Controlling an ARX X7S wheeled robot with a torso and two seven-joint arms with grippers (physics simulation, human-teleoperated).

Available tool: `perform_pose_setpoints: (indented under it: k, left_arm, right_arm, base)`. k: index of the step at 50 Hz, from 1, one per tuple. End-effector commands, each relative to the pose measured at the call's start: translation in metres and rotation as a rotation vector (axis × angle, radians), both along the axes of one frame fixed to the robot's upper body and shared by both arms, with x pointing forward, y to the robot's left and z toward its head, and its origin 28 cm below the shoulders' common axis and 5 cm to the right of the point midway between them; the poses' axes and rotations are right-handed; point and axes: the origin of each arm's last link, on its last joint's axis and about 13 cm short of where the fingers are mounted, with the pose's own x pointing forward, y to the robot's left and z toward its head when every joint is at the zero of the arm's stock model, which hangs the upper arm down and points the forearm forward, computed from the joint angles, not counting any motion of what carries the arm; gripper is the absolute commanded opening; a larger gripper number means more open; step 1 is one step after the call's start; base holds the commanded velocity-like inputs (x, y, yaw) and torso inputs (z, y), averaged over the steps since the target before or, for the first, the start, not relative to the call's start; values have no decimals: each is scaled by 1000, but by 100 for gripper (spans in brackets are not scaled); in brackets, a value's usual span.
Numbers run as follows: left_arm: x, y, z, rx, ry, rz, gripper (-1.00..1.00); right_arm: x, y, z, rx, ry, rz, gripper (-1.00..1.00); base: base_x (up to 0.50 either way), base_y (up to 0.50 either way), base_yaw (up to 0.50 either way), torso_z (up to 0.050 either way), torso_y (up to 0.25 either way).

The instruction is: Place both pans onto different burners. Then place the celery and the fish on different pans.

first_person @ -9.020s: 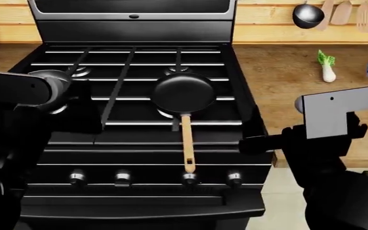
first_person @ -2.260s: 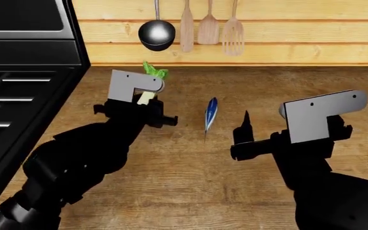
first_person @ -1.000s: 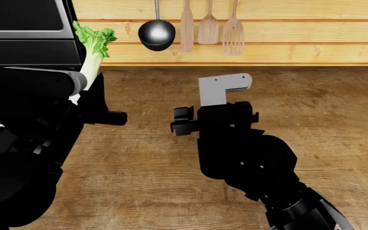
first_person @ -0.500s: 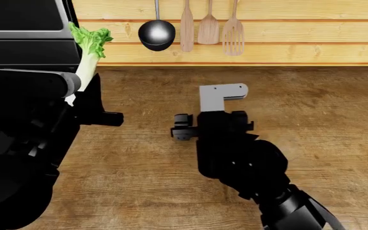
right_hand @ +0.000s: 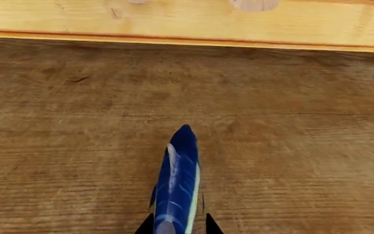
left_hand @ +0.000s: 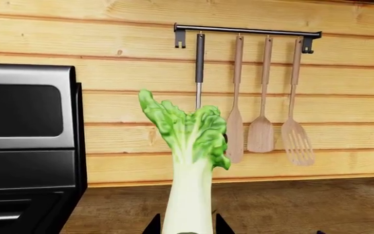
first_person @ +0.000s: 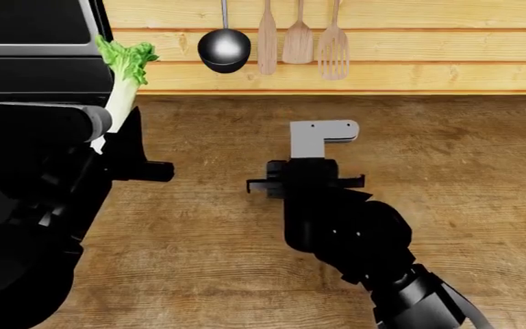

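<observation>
Hanging ladle (first_person: 224,49) and utensils (first_person: 300,38) back the raised celery (left_hand: 188,161), seemingly gripped.

- The celery (left_hand: 188,161) in my left gripper (left_hand: 185,229) has a smooth, waxy white stalk and a ruffled, matt green leaf top.
- The fish (right_hand: 177,187) between my right gripper's (right_hand: 177,229) tips looks slick and glossy, deep blue with a pale silvery streak.
- The counter (first_person: 446,178) under my arms is dark brown wood with a rough, visible grain and a matt finish.
- The wall (left_hand: 343,92) is pale, smooth wood planking.
- The ladle (first_person: 224,48) has a glossy dark bowl.
- The hanging spatulas (left_hand: 261,131) are plain light wood, on a black matt rail (left_hand: 245,31).
- The stove (left_hand: 25,146) is black with a satin sheen.
- My arm shells are matt black; the bracket (first_person: 322,135) is flat grey metal.
</observation>
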Motion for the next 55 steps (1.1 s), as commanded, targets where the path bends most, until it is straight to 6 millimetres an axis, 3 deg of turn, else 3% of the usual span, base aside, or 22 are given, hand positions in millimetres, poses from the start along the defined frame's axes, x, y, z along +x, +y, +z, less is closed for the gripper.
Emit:
perform_pose_setpoints:
  k: [1,18,31,40,47,55]
  left_arm:
    - [0,1,0,6,-12,-54,-100]
    - [-1,3,-4,19,-5,-22,-100]
    - [-2,5,-10,-6,4,-4,-100]
    - [-3,4,-14,-15,7,-8,-100]
    - [-9,6,-9,-20,-12,4,-100]
    - [-12,8,-19,-28,-13,9,-100]
  right_arm:
    - [-14,-10,-2,-6,23,35,-100]
    - [-73,-60,30,-138,-204,60,-100]
    - [-123,-88,12,-234,-283,17,-100]
    - [-139,-94,12,-243,-314,1,-100]
    - [-143,-95,18,-249,-338,-4,-100]
    - [-143,-94,19,-259,-337,-2,-100]
  base:
    - [0,0,0,0,0]
    - [0,0,0,0,0]
    - [0,0,0,0,44]
    - [0,0,0,-3,236]
    - [0,0,0,0,0]
    - [-334,18,0,0,0]
